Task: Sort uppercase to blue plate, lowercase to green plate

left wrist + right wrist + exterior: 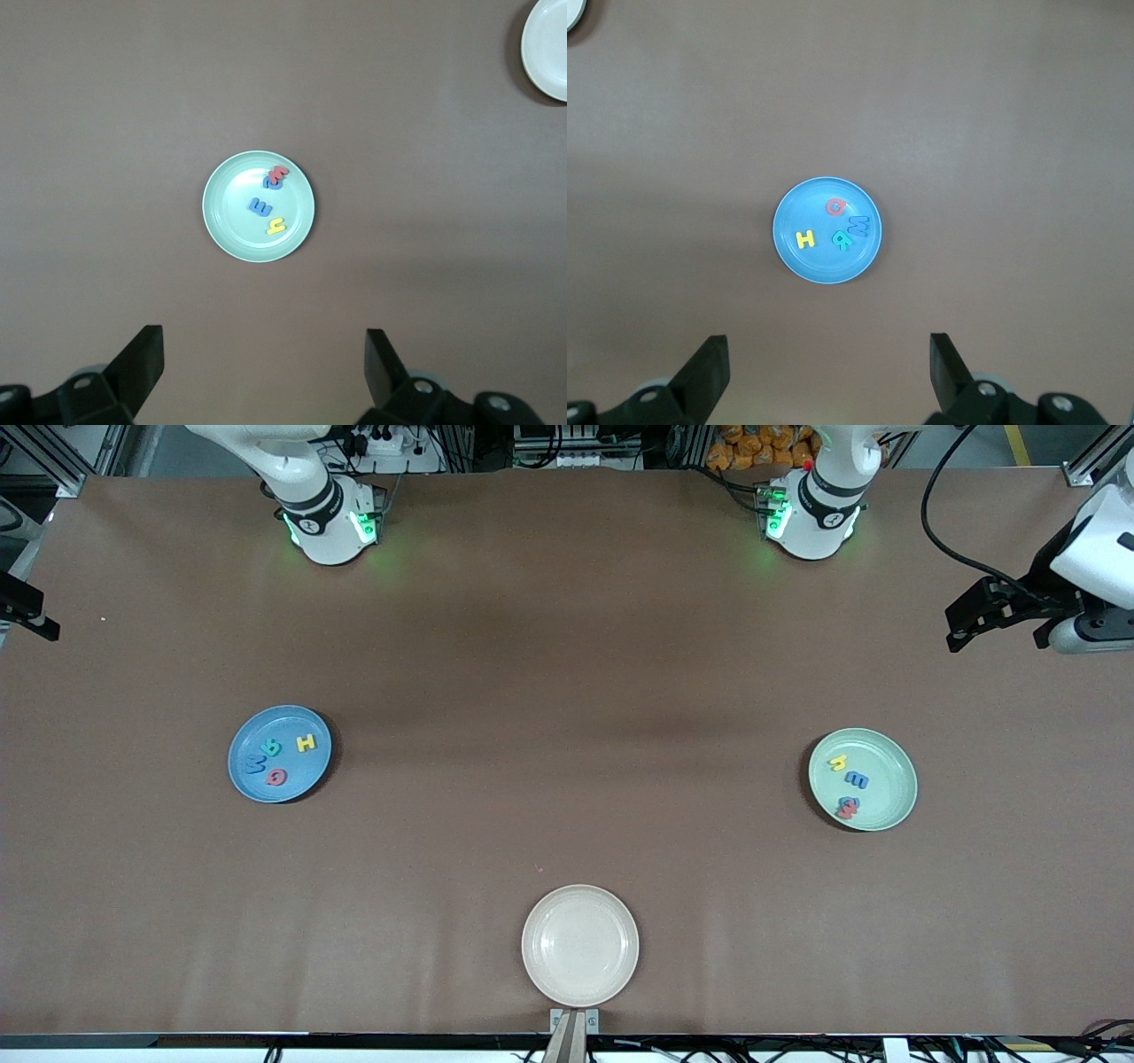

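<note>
Sorting looked finished: four capitals lay in the blue plate point(244, 775), lowercase letters in the green plate point(890, 757); cream plate point(580, 945) bare. Left gripper point(264, 367) and right gripper point(829, 370) hung high over their plates, jaws spread, empty.

Brown matte table surface point(567, 655) fills most of the view, evenly lit, soft green glow near its top edge. Aluminium frame rails point(53, 460) at the corners, black cables point(952, 514), orange objects point(757, 447) (can't tell what) above the table
</note>
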